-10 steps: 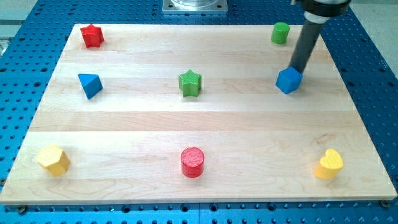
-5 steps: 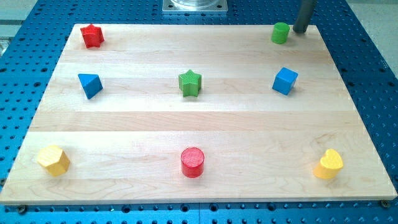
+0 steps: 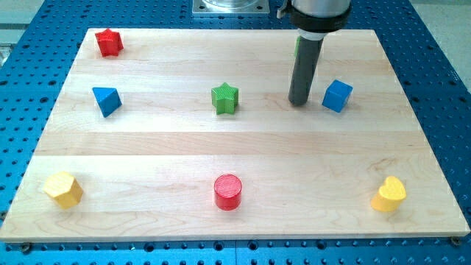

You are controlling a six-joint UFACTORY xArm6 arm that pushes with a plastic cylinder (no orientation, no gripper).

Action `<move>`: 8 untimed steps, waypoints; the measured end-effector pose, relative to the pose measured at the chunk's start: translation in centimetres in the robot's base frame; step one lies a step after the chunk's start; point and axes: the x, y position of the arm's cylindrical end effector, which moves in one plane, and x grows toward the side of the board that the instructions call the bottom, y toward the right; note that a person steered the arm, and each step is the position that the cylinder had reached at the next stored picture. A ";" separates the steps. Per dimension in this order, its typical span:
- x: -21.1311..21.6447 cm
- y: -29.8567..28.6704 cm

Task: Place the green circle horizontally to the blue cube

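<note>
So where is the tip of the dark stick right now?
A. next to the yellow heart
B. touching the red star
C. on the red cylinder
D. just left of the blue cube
D. My tip sits on the wooden board just to the view's left of the blue cube, between it and the green star.

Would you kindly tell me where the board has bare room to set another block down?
Widest is the band between the green star and the red cylinder. The stretch between the blue cube and the yellow block is also free. It is crowded where my tip stands beside the cube.
</note>
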 end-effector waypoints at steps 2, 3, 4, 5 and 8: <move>-0.1 5.1; -1.6 5.1; -7.6 5.8; -14.3 7.2; -10.9 0.6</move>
